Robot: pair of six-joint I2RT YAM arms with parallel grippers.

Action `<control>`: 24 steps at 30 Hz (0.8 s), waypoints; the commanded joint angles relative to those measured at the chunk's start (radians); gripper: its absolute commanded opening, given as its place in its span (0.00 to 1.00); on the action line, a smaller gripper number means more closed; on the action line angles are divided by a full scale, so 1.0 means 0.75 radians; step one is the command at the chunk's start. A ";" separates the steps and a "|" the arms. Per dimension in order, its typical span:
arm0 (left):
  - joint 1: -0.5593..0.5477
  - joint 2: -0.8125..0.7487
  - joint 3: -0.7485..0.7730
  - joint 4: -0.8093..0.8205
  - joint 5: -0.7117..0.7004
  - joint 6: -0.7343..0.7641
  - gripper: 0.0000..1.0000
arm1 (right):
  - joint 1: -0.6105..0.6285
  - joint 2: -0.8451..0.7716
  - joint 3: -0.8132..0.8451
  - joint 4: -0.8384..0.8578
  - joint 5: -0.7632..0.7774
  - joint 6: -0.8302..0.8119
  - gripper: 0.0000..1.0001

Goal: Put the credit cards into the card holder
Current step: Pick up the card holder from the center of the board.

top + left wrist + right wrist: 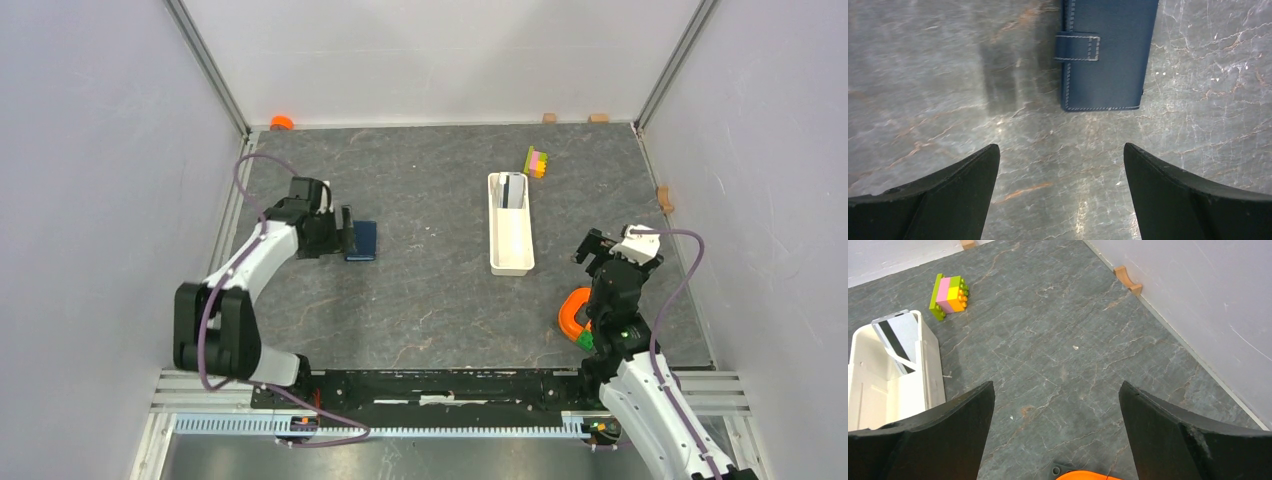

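R gripper [1056,385], 4 o'clock on the table, jaws apart, empty, parked by an orange object [572,315]. L gripper [1061,146], 9 o'clock, jaws apart too, faces the wallet [1105,55] at its 12. The wallet is strapped shut, so prob. needs opening first. Cards [898,337] lean in the white tray [511,255], 1 o'clock, well apart from it.
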 commanded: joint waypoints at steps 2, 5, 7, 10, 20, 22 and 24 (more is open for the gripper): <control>-0.111 0.196 0.169 -0.014 0.033 0.012 1.00 | 0.000 0.010 0.048 0.019 -0.069 0.019 0.98; -0.142 0.347 0.256 -0.036 0.003 0.017 1.00 | 0.000 0.019 0.049 0.019 -0.082 0.015 0.98; -0.160 0.434 0.306 -0.060 -0.032 0.025 1.00 | 0.001 0.021 0.050 0.019 -0.088 0.015 0.98; -0.211 0.531 0.357 -0.087 -0.160 0.050 1.00 | -0.001 0.021 0.046 0.027 -0.102 0.010 0.98; -0.283 0.654 0.393 -0.080 -0.221 0.076 1.00 | 0.001 0.041 0.038 0.043 -0.138 0.003 0.98; -0.283 0.678 0.402 -0.080 -0.204 0.076 1.00 | 0.001 0.039 0.036 0.046 -0.141 0.001 0.98; -0.283 0.698 0.409 -0.082 -0.187 0.081 1.00 | 0.000 0.039 0.034 0.046 -0.141 0.000 0.98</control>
